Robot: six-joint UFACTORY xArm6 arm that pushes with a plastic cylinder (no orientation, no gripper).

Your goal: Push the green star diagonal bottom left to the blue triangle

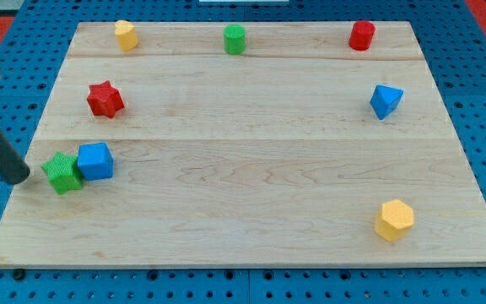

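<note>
In the camera view, my tip [21, 177] sits at the left edge of the tabletop [251, 211], just to the left of the green star [62, 172] and close to touching it. I have no fingers on this rig, only the dark rod, so there is nothing to open or close. The green star lies near the left edge, below the middle, and presses against a blue cube [96, 160] on its right side. The blue triangle [386, 100] is far off by the right edge, in the upper half. A red star [105, 99] stands above the green star, well apart. Along the top edge are a yellow block [126, 35], a green cylinder [234, 39] and a red block [361, 35]. A yellow hexagonal block [394, 219] sits near the bottom right corner.
</note>
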